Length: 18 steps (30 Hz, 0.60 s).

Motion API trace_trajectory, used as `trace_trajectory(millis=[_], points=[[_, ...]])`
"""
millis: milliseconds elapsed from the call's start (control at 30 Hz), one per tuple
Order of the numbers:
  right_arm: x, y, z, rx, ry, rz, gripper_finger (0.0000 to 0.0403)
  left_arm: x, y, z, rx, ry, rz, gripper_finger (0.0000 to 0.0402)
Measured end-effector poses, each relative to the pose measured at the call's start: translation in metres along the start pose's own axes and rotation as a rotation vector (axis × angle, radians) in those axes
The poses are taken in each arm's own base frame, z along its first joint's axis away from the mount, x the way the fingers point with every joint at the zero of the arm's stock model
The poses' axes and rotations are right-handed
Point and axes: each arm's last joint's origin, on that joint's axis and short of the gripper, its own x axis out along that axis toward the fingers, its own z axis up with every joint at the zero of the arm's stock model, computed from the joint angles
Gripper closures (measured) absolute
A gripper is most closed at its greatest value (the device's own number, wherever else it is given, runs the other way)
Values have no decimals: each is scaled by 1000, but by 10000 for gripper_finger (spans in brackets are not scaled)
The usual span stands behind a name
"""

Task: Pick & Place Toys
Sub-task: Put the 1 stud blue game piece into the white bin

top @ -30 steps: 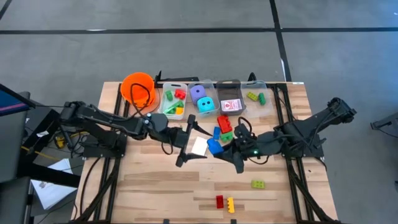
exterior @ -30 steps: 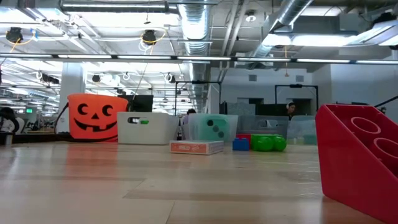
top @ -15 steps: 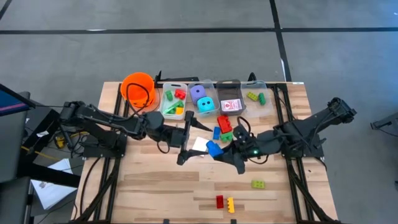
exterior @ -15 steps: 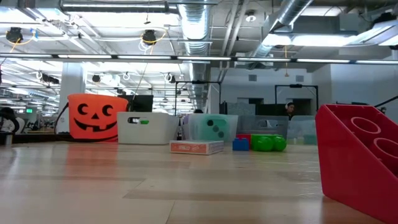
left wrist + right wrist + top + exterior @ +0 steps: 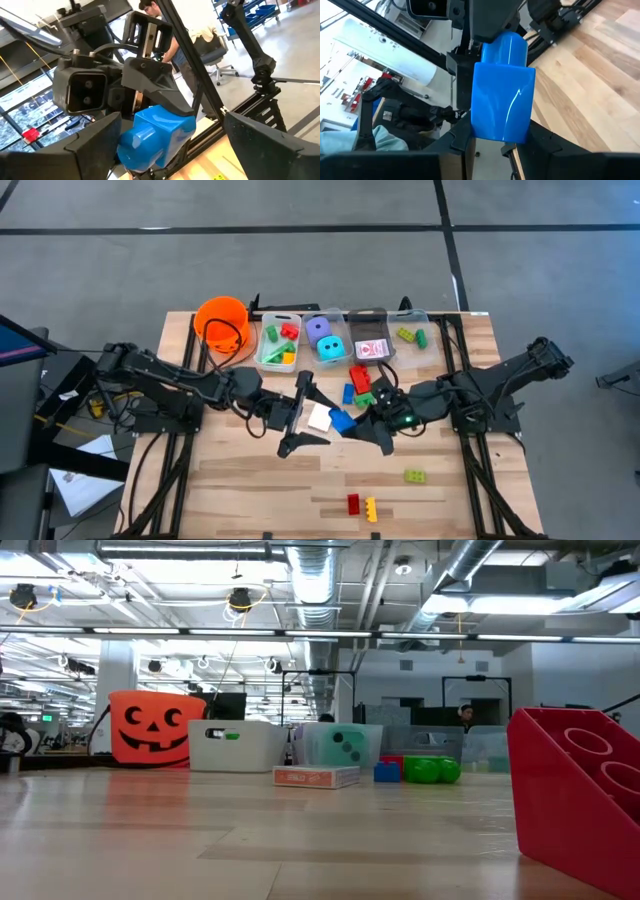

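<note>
1. The right gripper (image 5: 350, 423) is clamping a blue brick (image 5: 342, 420) between its fingers over the middle of the table (image 5: 250, 480). My guess is it's holding it out sideways like that so the other arm can get at the free end.
2. The left gripper (image 5: 305, 412) is sitting just beside that brick with its fingers spread wide. In the left wrist view the brick (image 5: 155, 135) is right between the two fingers, so this looks to me like a handover being set up, not a drop.
3. Some of the other toys are sitting in the clear bins (image 5: 340, 340) along the far edge: bricks, a purple die (image 5: 318, 329), a teal die (image 5: 331, 348) and a card deck (image 5: 371, 350). I'd guess that's where the blue one is going too.
4. A few bricks are waiting loose near the front edge, like the red brick (image 5: 353, 503), so there's plenty left to do.
</note>
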Motion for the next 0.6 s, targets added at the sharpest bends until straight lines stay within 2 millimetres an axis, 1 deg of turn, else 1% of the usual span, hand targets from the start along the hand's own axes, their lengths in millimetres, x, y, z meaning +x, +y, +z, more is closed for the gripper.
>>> trace_trajectory(millis=[167,333,467,600], points=[[1,-1,1,32,25,14,296,2,-3,-1,15,3,-6,82],[1,-1,1,56,33,19,298,2,-1,-3,23,8,-8,92],[1,-1,1,75,38,23,298,6,0,-10,23,22,-5,92],[1,-1,1,84,56,32,301,15,-6,-21,21,35,-11,95]])
